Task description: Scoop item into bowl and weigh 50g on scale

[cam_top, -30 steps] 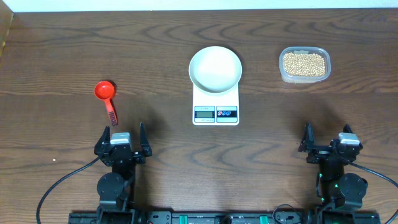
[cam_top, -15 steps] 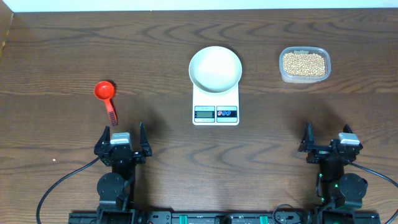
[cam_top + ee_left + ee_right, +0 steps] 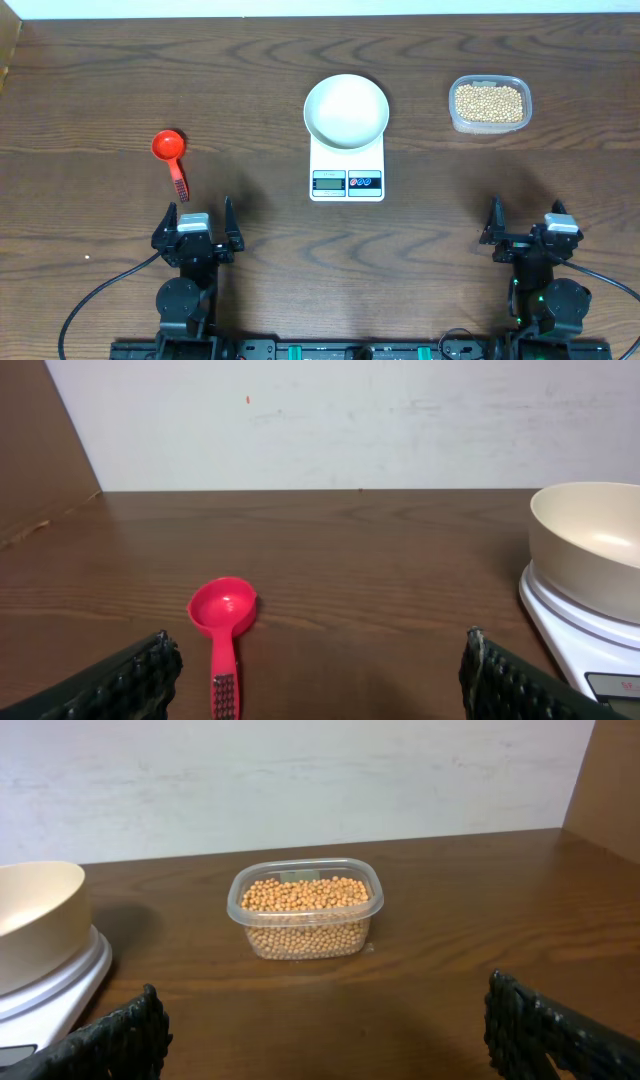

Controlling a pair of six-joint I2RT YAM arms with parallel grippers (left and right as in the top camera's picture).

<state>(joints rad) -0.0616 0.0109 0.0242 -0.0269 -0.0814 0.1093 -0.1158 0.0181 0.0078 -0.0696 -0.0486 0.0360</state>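
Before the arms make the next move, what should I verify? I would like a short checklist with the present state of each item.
1. Round white bowl sits on the flat white digital scale: ok.
2. Bowl is empty: ok.
3. Scale display shows zero: cannot tell, digits too small.
4. Red plastic scoop lies free, ahead of the left gripper: ok.
5. Left gripper and right gripper open, holding nothing: ok.
6. Clear plastic tub of small pale-tan beans has no lid on it: ok.
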